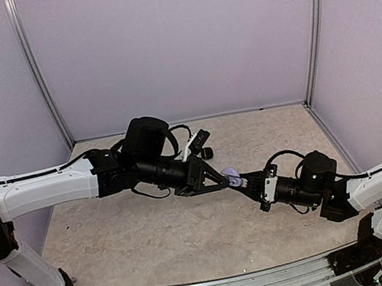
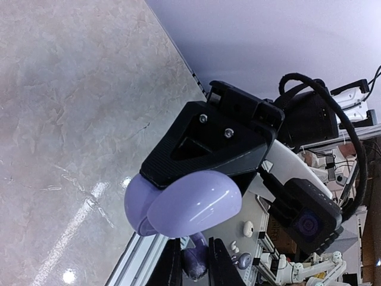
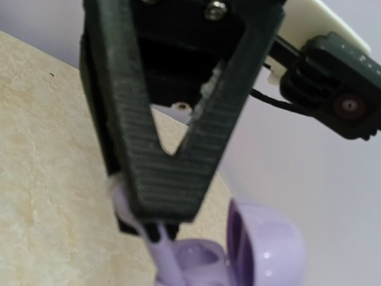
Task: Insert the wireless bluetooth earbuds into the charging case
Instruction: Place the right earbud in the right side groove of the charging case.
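Right wrist: lavender earbud (image 3: pixel 161 257) in left claw (image 3: pixel 150 225), beside open case (image 3: pixel 265 244)

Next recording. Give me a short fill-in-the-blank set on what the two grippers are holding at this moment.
1. The right gripper is shut on the case, whose lid stands ____.
2. The earbud pinched in the left gripper is ____ in colour.
3. Both grippers meet in the air, clear of the marble-patterned ____.

Missing words: open; lavender; table.
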`<state>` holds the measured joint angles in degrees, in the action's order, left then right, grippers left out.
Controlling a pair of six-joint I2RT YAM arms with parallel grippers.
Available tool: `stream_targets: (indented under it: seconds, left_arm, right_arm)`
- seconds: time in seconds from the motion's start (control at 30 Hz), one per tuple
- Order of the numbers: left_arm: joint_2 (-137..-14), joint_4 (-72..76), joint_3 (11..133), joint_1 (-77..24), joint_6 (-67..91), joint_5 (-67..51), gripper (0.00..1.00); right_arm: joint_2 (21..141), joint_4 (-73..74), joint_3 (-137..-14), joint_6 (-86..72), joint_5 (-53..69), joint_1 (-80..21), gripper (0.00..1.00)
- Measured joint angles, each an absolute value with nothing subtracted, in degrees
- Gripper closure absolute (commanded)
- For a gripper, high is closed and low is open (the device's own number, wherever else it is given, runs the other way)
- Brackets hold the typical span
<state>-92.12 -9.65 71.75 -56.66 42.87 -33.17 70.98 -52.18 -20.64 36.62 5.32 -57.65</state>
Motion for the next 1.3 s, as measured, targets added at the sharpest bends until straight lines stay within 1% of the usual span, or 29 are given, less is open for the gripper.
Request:
stream_targets:
  seconds: [0.33,0.5,0.83,1.0,1.13,1.23,1.3]
  left_arm:
    - [-94.11,-12.01,74.30,-56.58,45.10,-32.45,1.00]
    - [-95.39,-11.86,74.50,-56.55,46.54,-32.29,0.95]
    - [-97.08,-12.21,75.70,-56.73,46.41,-32.05,0.70]
    - [-97.03,-12.12,76.25,-56.86,45.91,-31.53,0.64]
    - [-96.95,-12.10,76.25,-57.06,45.50,-31.18,0.56]
    - [-96.38,-12.12,76.25,-57.32,44.75,-30.83,0.47]
    - [-95.35,-12.03,76.07,-57.58,44.27,-30.22,0.32]
  right_arm:
    - [71.05,-51.53,-20.62,36.82,4.71,-57.82,1.00]
    - [71.07,-50.70,-20.25,36.49,4.62,-58.00,1.00]
    - [72.10,-52.86,-18.52,32.40,4.27,-58.02,1.00]
    - [73.43,-55.77,-17.87,29.98,4.25,-58.02,1.00]
    - [74.39,-57.36,-17.47,28.53,4.29,-58.02,1.00]
    - [75.16,-59.09,-17.26,27.40,4.45,-58.00,1.00]
    - [75.46,-60.51,-17.21,26.68,4.71,-58.00,1.00]
